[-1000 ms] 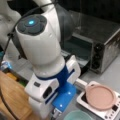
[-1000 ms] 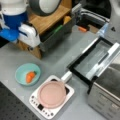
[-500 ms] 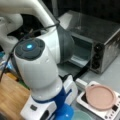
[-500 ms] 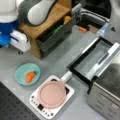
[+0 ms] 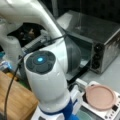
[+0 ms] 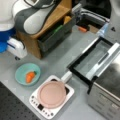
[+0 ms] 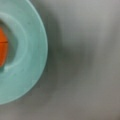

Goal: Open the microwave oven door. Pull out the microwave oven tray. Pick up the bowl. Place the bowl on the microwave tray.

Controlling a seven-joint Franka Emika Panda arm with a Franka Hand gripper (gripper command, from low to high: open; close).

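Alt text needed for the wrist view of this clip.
Close overhead look at a pale teal bowl filling the frame's left, cut off by the edge, with an orange item inside. The rest is bare grey table. The gripper does not show.

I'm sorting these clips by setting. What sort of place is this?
Probably a mock kitchen counter set up for a robot. A silver microwave oven stands with its door open, a white flat cooker carries a pink disc, and a teal bowl sits on the grey table.
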